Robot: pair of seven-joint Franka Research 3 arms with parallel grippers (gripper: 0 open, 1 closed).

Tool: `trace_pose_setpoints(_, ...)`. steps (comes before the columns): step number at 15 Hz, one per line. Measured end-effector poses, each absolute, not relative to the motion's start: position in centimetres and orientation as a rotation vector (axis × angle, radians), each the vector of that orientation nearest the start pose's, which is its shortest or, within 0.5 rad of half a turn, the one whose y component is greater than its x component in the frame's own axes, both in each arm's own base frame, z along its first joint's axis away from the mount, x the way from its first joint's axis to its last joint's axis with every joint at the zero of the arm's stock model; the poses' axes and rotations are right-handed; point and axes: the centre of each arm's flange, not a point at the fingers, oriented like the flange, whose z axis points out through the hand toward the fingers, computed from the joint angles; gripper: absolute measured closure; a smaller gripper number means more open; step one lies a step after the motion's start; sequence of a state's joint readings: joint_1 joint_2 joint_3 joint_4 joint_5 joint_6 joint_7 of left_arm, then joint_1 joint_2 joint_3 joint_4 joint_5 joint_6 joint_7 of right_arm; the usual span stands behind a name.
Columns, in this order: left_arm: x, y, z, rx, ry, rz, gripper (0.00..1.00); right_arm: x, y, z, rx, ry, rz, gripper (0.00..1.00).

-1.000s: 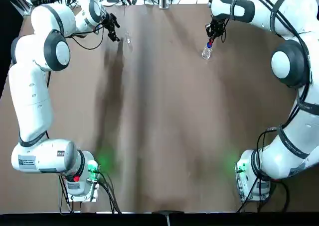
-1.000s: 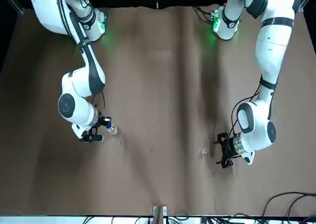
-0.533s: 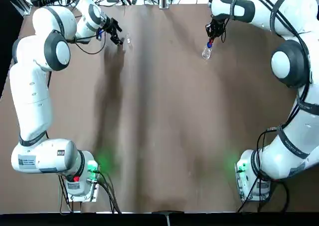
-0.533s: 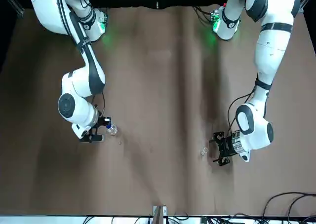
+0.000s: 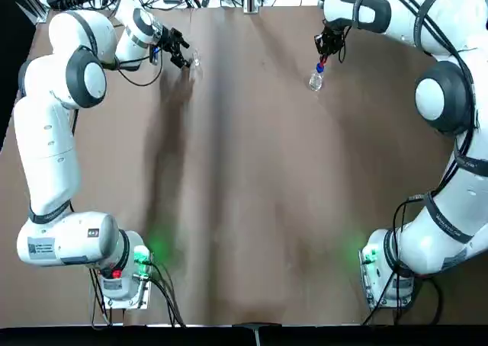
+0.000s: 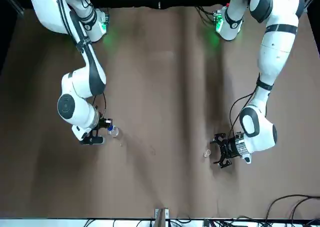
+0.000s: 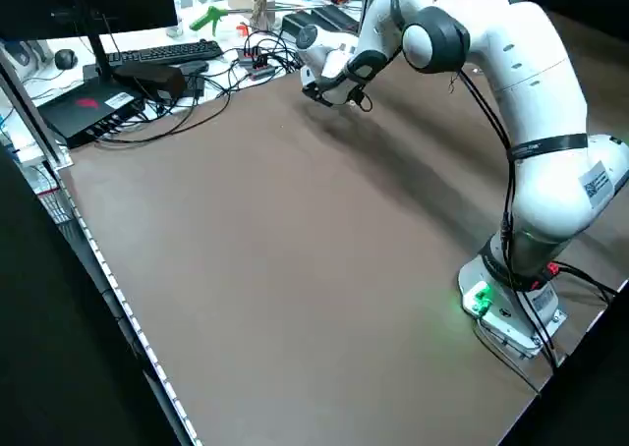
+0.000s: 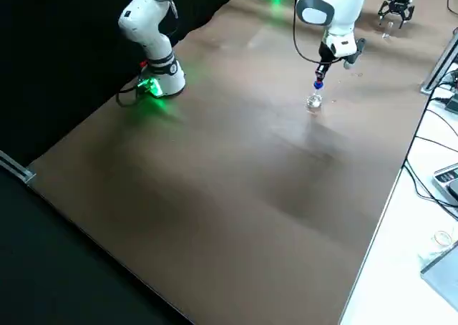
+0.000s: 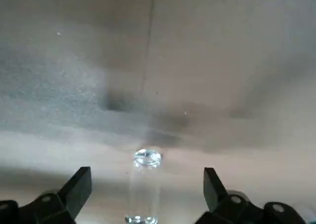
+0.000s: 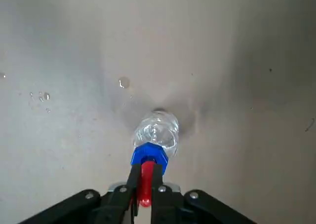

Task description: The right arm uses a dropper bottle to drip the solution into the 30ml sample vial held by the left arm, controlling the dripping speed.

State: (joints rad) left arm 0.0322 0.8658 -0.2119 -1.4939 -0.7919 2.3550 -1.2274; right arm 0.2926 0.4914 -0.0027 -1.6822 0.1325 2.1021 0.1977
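Note:
The sample vial [image 9: 146, 158], tiny and clear, stands upright on the brown table at the far left. My left gripper [image 5: 187, 57] is open at table height, with one finger [image 9: 79, 185] on each side of the vial and not touching it. At the far right, the dropper bottle [image 10: 157, 129] leans with its base down at the table. Its blue collar [image 10: 149, 154] points up into my right gripper [image 10: 144, 184], which is shut on the thin red dropper top. The front view shows the vial [image 6: 207, 153] just off the left gripper [image 6: 216, 150] and the bottle [image 6: 113, 131] far across the table.
Small droplets [image 10: 123, 82] lie on the brown table [image 5: 252, 193] near the bottle. Cables, a keyboard [image 7: 162, 53] and other gear sit past the table's far edge. Both arm bases [image 5: 126, 273] glow green at the near corners.
The left gripper has slid toward the vial and now has its open fingers on either side of it. The right gripper and the bottle have stayed put.

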Motion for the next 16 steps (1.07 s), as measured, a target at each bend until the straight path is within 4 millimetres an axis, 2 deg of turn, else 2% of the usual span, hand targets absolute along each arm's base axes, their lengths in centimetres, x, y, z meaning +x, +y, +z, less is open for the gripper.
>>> trace_pose_setpoints(5, 70.7, -11.3, 16.7, 1.685, 1.821, -0.626, 0.00, 63.2, 19.6, 32.7, -3.048, -0.040, 0.179, 0.87)
trace_pose_setpoints(10, 70.1, -11.3, 16.4, 1.681, 1.799, -0.723, 0.00, 63.1, 19.6, 34.6, -3.044, -0.044, 0.164, 0.87)
trace_pose_setpoints(16, 69.6, -11.6, 14.8, 1.685, 1.723, -0.739, 0.00, 62.8, 19.7, 37.3, -3.041, -0.054, 0.170, 0.87)
